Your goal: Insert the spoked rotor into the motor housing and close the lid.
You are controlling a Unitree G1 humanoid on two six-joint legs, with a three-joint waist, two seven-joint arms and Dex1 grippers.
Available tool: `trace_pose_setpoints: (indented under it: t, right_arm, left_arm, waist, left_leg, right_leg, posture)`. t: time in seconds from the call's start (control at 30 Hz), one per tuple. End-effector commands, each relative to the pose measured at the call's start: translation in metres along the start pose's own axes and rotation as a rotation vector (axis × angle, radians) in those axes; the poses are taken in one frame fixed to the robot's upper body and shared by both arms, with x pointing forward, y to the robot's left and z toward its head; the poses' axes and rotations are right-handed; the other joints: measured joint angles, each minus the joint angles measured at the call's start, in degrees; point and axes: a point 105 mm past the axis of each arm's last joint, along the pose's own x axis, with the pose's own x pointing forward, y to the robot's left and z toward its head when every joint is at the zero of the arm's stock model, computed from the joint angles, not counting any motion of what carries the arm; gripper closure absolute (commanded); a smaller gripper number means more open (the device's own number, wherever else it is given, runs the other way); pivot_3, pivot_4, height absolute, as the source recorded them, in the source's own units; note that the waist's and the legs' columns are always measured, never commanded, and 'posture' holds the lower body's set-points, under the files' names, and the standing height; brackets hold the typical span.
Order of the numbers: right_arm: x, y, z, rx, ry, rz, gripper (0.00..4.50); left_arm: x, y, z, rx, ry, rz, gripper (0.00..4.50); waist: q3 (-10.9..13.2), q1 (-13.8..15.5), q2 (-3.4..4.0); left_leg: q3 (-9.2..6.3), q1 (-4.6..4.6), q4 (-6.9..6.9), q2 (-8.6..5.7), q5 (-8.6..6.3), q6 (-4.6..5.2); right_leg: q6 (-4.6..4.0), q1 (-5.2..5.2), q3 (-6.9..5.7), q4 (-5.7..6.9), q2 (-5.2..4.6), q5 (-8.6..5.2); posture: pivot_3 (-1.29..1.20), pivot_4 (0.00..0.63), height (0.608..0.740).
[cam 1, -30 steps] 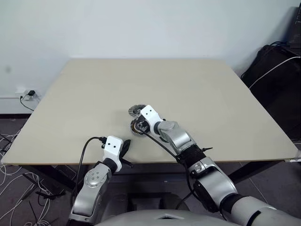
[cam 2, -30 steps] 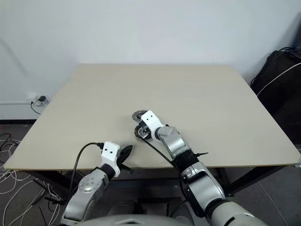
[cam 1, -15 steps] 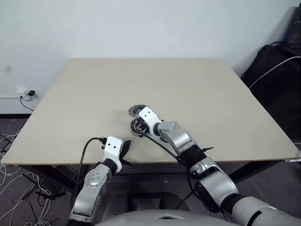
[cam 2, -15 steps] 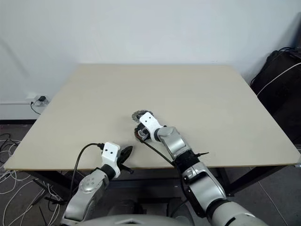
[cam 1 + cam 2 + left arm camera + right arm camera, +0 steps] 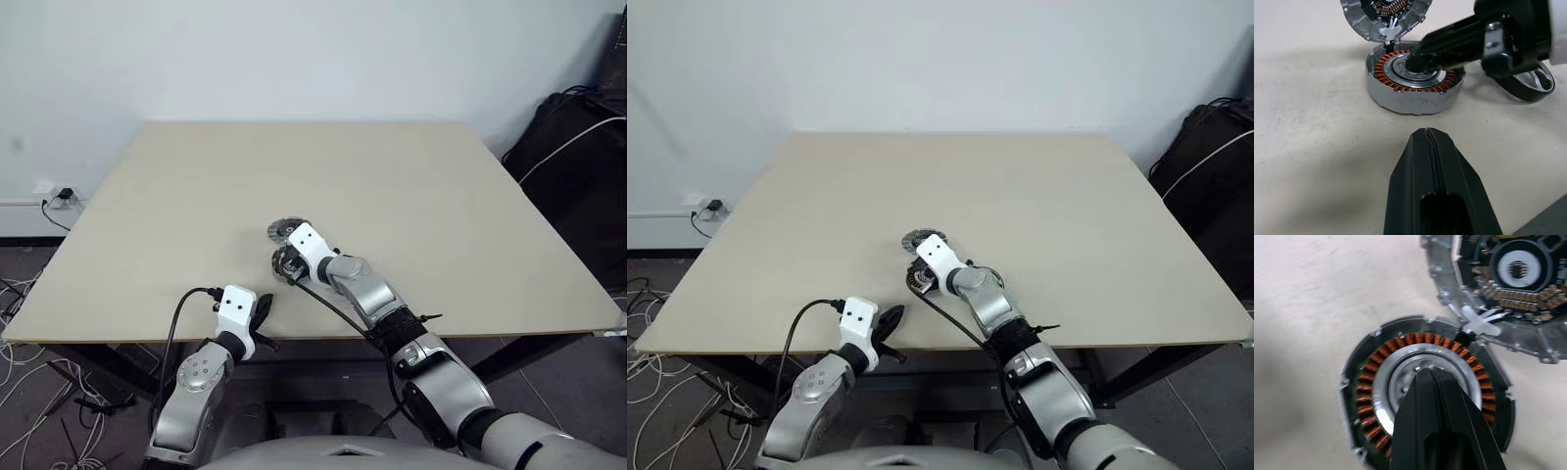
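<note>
The right gripper (image 5: pixel 1418 61), fingers clenched on nothing, is pressing into the motor housing (image 5: pixel 1413 81) centre; the lid (image 5: pixel 1386 14) is lying at its 12 o'clock, touching. The left gripper (image 5: pixel 1429 142), clenched, is hovering at 6 o'clock.

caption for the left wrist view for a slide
Right gripper, fingers shut, presses into the motor housing centre; lid lies open behind.

No readable text, label, brand or number shows anywhere.

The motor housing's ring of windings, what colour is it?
Copper-orange, ringing a silver centre of the motor housing; the right wrist view shows it best.
</note>
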Motion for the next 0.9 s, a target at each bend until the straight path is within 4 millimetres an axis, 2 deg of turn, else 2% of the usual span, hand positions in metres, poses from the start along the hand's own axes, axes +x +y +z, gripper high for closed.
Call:
trace_pose_setpoints:
  t: [0.03, 0.33, 0.67, 0.9]
  right_arm:
    - [0.0, -0.01, 0.022, -0.015, -0.064, -0.045, 4.48]
    - [0.002, -0.014, 0.02, -0.004, -0.059, -0.071, 4.48]
    - [-0.005, -0.008, 0.029, 0.017, -0.112, -0.02, 4.48]
    - [-0.001, -0.002, 0.015, 0.018, -0.058, -0.004, 4.48]
  left_arm:
    - [0.002, -0.003, 0.006, -0.007, -0.024, -0.014, 4.5]
    - [0.002, -0.003, 0.005, -0.009, -0.023, -0.013, 4.5]
    - [0.004, -0.004, -0.001, -0.014, -0.014, -0.02, 4.5]
    - [0.003, -0.004, -0.003, -0.015, -0.013, -0.021, 4.5]
  waist:
    - [0.0, 0.0, 0.01]
    - [0.0, 0.0, 0.01]
    - [0.0, 0.0, 0.03]
    - [0.0, 0.0, 0.03]
  left_leg:
    - [0.0, 0.0, 0.0, 0.0, 0.0, 0.0]
    - [0.0, 0.0, 0.0, -0.01, 0.0, 0.0]
    - [-0.01, 0.0, 0.0, -0.01, 0.0, 0.0]
    - [-0.02, 0.0, 0.0, -0.01, 0.0, 0.0]
  right_leg:
    - [0.0, 0.0, 0.0, 0.0, 0.0, 0.0]
    - [0.0, 0.0, 0.0, 0.0, 0.0, 0.0]
    - [0.01, 0.0, -0.01, 0.0, 0.0, 0.0]
    - [0.01, 0.0, -0.01, 0.0, -0.01, 0.0]
  posture:
    - [0.0, 0.0, 0.74]
    - [0.0, 0.0, 0.74]
    - [0.0, 0.0, 0.74]
    - [0.0, 0.0, 0.74]
